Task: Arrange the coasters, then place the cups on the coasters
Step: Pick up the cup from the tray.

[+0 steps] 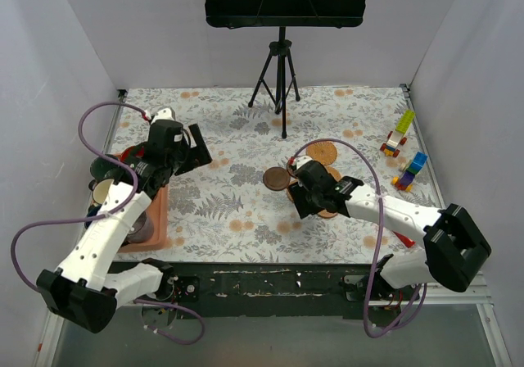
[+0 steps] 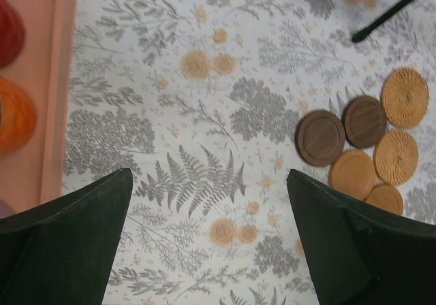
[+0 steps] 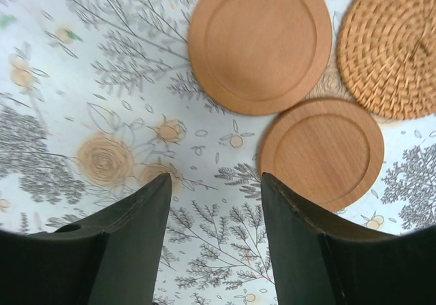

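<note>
Six coasters lie clustered mid-table. The left wrist view shows two dark brown coasters (image 2: pixel 319 137) (image 2: pixel 364 121), two rattan coasters (image 2: pixel 405 97) (image 2: pixel 396 156) and two orange-brown wood coasters (image 2: pixel 352 173) (image 2: pixel 385 198). My right gripper (image 3: pixel 215 177) (image 1: pixel 301 203) hovers open and empty over the cloth, its right finger beside the nearer wood coaster (image 3: pixel 321 152); another wood coaster (image 3: pixel 260 43) and a rattan coaster (image 3: pixel 388 46) lie beyond. My left gripper (image 2: pixel 208 175) (image 1: pixel 196 152) is wide open above bare cloth, left of the cluster. A red cup (image 2: pixel 8 29) and an orange cup (image 2: pixel 13 114) sit on the tray.
The salmon-pink tray (image 2: pixel 58 94) (image 1: pixel 157 219) lies at the table's left edge, partly under my left arm. Colourful toy blocks (image 1: pixel 397 142) (image 1: pixel 412 170) stand at the right. A music stand's tripod (image 1: pixel 281 80) rests at the back centre. White walls close in three sides.
</note>
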Controlling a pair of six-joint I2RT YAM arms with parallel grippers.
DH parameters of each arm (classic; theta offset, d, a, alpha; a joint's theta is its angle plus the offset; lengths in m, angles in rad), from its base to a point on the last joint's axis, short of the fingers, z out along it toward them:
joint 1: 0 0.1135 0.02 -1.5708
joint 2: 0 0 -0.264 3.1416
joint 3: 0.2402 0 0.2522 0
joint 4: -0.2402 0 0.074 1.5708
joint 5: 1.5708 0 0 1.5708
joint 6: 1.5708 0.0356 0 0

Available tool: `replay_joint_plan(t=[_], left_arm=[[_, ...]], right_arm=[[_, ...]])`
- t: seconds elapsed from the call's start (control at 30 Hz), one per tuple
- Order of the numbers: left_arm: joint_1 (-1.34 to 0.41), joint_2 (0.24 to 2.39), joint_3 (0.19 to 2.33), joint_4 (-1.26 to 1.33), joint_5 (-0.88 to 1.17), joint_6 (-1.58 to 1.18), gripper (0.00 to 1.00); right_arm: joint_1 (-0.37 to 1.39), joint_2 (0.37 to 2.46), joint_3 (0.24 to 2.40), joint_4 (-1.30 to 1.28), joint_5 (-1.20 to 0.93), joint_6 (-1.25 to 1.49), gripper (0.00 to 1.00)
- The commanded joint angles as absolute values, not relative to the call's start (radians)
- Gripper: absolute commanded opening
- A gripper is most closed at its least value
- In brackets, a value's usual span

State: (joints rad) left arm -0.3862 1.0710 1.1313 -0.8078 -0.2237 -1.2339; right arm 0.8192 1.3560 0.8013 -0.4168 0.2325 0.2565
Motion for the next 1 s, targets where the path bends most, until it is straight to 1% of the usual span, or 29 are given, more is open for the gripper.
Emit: replay_joint_plan(t=[0.0, 0.1, 0.3, 0.53, 0.67, 0.87, 0.97], left_arm=[[-0.325, 1.169, 1.241, -0.888, -0.382, -1.236, 0.98], [-0.275, 1.2, 1.247, -0.92, -0.452, -1.273, 0.98], [-0.186, 1.195, 1.161, -0.917, -0.492, -1.282, 0.98], [-0.12, 1.267, 1.158, -0.887, -0.543, -1.25, 0.98], [-0.086, 1.33, 1.137, -0.874, -0.54, -1.241, 0.98], [-0.055, 1.359, 1.095, -0.804, -0.525, -1.212, 0.98], [-0.048, 1.391, 1.081, -0.767, -0.526, -1.183, 0.94]], right_arm=[[0.824, 1.304, 0.914, -0.428, 0.207, 0.245, 0.63], [0.824, 1.315, 0.983, -0.449, 0.232, 0.255, 0.63], [0.824, 1.367, 1.13, -0.499, 0.21, 0.268, 0.62], [0.822, 1.42, 1.262, -0.567, 0.167, 0.215, 0.62], [0.822, 1.453, 1.333, -0.621, 0.158, 0.164, 0.62], [0.81, 1.48, 1.394, -0.652, 0.152, 0.114, 0.61], [0.805, 1.491, 1.411, -0.658, 0.13, 0.109, 0.61]])
